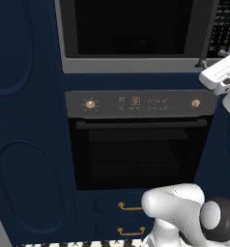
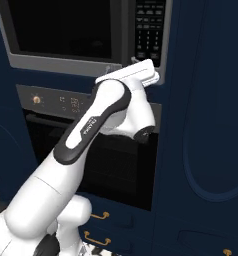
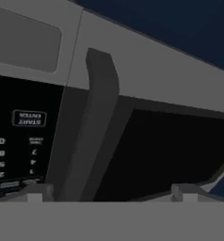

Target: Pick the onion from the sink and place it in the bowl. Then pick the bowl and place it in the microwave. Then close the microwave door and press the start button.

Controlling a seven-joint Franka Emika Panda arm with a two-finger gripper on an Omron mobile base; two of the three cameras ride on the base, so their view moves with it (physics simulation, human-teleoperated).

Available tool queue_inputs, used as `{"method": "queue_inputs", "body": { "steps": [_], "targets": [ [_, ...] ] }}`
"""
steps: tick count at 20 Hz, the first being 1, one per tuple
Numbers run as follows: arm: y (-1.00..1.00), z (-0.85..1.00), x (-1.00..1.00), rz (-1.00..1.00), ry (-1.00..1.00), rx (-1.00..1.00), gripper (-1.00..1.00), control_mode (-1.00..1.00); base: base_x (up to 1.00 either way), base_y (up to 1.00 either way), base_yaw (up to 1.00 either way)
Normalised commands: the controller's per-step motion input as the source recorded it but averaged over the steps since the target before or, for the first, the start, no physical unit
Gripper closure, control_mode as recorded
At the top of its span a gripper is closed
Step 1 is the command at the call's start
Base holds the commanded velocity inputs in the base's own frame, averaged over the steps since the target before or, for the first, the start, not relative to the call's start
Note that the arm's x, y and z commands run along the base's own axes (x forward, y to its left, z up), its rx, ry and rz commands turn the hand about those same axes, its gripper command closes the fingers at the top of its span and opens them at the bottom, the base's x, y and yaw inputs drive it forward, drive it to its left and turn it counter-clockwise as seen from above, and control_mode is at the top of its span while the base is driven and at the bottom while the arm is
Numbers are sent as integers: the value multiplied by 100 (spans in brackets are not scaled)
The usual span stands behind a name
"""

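My claw (image 3: 112, 190) hangs wide open and empty, close to the microwave (image 1: 131, 65) by its keypad (image 3: 24, 136). The microwave door (image 3: 92, 132) looks nearly shut, I think; a spread fingertip could hit the wrong key.

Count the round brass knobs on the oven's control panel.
2: one knob at the panel's left end, another knob at its right end. The arm could hide others in the right base view.
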Motion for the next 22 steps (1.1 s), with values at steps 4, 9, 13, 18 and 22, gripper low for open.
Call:
{"method": "queue_inputs", "body": {
  "steps": [4,9,13,18,22],
  "targets": [
    [0,-2,55,0,4,1,-100,-100,0,0,0],
    [0,0,42,0,0,1,-100,-100,0,0,0],
    [-2,-2,34,0,0,0,-100,-100,0,0,0],
    [-29,0,0,5,0,1,-100,-100,0,0,0],
    [-23,-6,5,9,0,0,-100,-100,0,0,0]
  ]
}}
